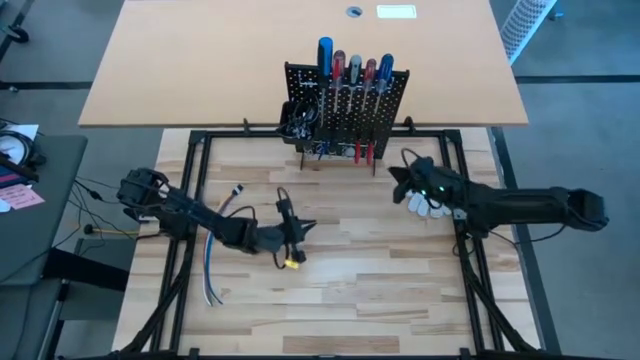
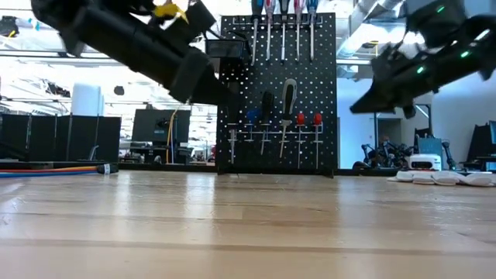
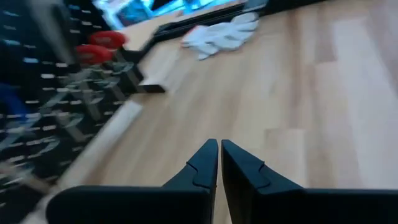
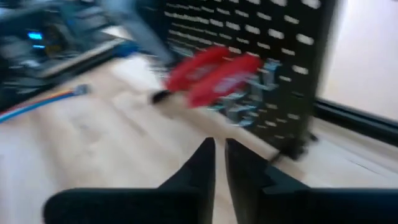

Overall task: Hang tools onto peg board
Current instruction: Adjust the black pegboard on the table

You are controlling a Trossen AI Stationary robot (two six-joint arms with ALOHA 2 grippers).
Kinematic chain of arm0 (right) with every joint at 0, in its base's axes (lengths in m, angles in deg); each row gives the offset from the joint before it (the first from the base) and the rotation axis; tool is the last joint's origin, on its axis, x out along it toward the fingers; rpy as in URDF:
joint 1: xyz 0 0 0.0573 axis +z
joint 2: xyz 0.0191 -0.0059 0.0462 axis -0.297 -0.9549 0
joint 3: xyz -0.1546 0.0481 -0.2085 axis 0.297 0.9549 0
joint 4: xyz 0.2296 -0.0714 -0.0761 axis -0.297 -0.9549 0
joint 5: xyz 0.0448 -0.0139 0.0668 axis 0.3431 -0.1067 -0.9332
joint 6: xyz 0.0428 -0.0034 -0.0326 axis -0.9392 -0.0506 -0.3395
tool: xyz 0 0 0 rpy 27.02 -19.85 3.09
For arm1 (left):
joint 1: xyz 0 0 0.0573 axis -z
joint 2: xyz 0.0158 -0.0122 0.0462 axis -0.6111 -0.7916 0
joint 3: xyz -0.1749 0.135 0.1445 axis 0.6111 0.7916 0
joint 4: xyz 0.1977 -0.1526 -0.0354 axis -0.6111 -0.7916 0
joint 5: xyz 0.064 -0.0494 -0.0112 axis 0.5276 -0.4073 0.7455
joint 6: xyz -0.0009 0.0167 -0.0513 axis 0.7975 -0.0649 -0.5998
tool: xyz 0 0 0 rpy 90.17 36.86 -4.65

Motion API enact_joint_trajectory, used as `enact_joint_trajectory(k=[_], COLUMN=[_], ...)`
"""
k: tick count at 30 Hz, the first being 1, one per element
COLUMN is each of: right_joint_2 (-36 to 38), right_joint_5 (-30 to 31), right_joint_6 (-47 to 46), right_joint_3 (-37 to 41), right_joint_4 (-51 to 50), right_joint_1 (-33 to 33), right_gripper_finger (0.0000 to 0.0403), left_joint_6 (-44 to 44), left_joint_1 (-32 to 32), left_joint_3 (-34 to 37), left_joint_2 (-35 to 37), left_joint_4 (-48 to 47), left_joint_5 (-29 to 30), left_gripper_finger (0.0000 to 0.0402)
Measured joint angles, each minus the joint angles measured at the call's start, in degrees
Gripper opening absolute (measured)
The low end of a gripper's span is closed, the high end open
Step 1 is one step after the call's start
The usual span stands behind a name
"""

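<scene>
Pale wood planks make up the table (image 1: 330,290), and the black peg board (image 1: 345,105) stands upright at its far edge, already carrying the tools (image 1: 355,70) in a row along its top rail and more on its face. Both arms hover in front of the peg board: the left hand (image 3: 219,152) with its fingers pressed together and empty, the right hand (image 4: 219,152) nearly closed and also holding nothing. A white glove (image 1: 425,207) lies near the peg board's right foot. Hanging looks finished, but the next step is probably to move the right hand in to the peg board, at the red handles low on its right side.
</scene>
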Motion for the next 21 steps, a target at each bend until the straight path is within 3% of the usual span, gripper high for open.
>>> enact_joint_trajectory(k=[5, 8, 10, 15, 21], right_joint_2=[-11.64, -18.96, -23.39, -33.03, -40.76], right_joint_5=[-9.32, -11.25, -13.44, -16.33, -16.26], right_joint_6=[2.09, 3.29, 4.84, 6.00, 8.42], right_joint_3=[-0.03, -1.26, -2.61, -6.78, -11.40], right_joint_4=[10.14, 14.01, 15.33, 18.12, 19.26], right_joint_1=[-8.84, -12.70, -14.89, -17.38, -18.13], right_gripper_finger=[0.0006, 0.0006, 0.0007, 0.0007, 0.0007], left_joint_6=[1.48, 0.79, 0.47, 0.18, 0.40], left_joint_1=[3.88, 5.00, 5.44, 5.63, 5.61], left_joint_3=[0.00, 0.00, 0.00, 0.00, 0.00], left_joint_2=[0.00, 0.00, 0.00, 0.00, 0.00], left_joint_4=[-2.68, -5.17, -7.32, -9.27, -9.29], left_joint_5=[13.20, 15.32, 13.60, 2.39, 1.00], left_gripper_finger=[0.0015, 0.0015, 0.0015, 0.0015, 0.0015])
